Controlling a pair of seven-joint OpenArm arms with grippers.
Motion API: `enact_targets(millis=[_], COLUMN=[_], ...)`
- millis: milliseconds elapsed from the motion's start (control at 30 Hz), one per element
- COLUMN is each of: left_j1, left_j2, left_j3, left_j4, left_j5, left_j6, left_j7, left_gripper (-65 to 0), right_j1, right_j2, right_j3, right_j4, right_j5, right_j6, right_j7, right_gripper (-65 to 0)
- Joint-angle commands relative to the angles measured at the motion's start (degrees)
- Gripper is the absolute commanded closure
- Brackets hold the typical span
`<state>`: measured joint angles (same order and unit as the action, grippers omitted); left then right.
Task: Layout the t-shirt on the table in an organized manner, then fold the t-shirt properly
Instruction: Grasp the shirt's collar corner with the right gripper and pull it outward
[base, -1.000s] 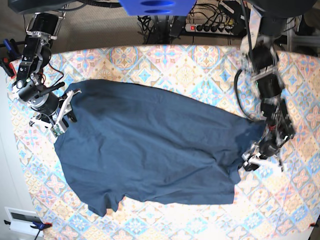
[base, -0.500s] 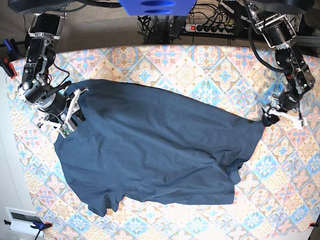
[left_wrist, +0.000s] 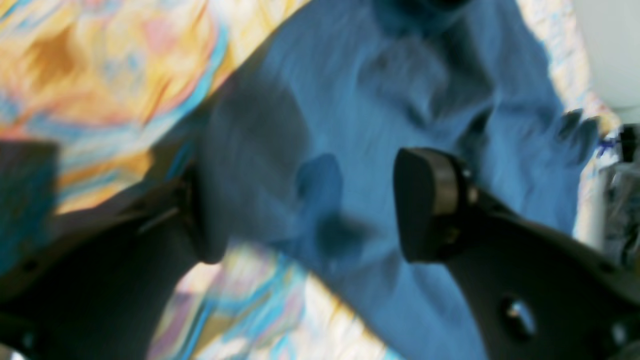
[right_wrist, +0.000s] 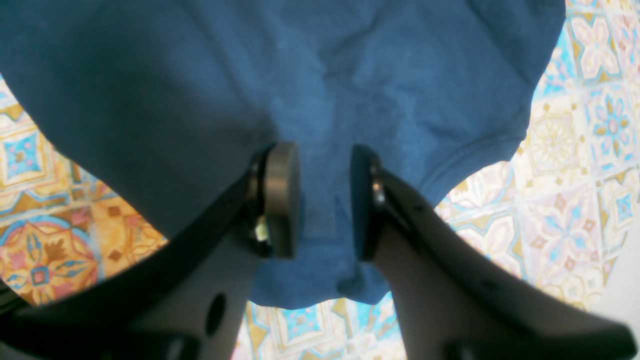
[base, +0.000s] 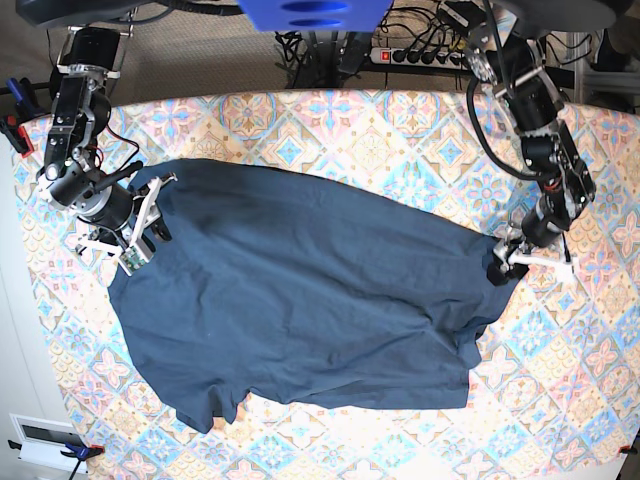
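Observation:
The dark navy t-shirt (base: 310, 300) lies spread and rumpled across the patterned table (base: 380, 140), its long side running from upper left to lower right. At the shirt's right tip, my left gripper (base: 520, 262) stands open. In the blurred left wrist view its jaws (left_wrist: 305, 210) are wide apart over the t-shirt (left_wrist: 400, 75) edge and tablecloth (left_wrist: 100, 60). My right gripper (base: 145, 235) sits at the shirt's upper left edge. Its pads (right_wrist: 322, 200) stand partly apart well above the t-shirt (right_wrist: 325, 75) near its hem, with tablecloth (right_wrist: 575, 150) on both sides.
A power strip with cables (base: 420, 50) lies behind the table's far edge. A blue mount (base: 310, 12) hangs at top centre. Clamps (base: 15, 130) sit at the left edge, and a white box (base: 45, 440) lies at lower left off the table.
The left arm swung up away from the shirt's right corner, then came back down to the shirt's right tip. The right gripper shifted slightly right along the shirt's left edge.

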<state>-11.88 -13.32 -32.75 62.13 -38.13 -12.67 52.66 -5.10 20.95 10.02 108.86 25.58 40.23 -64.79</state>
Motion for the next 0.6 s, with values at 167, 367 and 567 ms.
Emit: enact_targets(millis=[167,367,567], left_j1=[-5.31,-5.75,-6.27], left_j2=[-0.08,-2.81,-4.57], left_j3=[0.18,0.18,0.36], left_j4=[0.33,7.72,10.53], left_j5=[-5.08,-17.91,-19.06], left_j6=[0.05,0.05,0.05], left_j7=[1.53,7.07,8.30], left_gripper=[0.0,0.0,0.0], right_j1=[-3.47,-9.71,-13.23], right_j2=[0.90,1.34,1.34], right_j3=[0.31,0.31,0.13], right_j4=[1.16,1.16,1.08], right_j5=[0.48,0.39,0.39], right_j6=[-0.23,-0.23,-0.23], right_j7=[1.01,1.01,1.01], right_gripper=[-16.8,-16.8,-16.8])
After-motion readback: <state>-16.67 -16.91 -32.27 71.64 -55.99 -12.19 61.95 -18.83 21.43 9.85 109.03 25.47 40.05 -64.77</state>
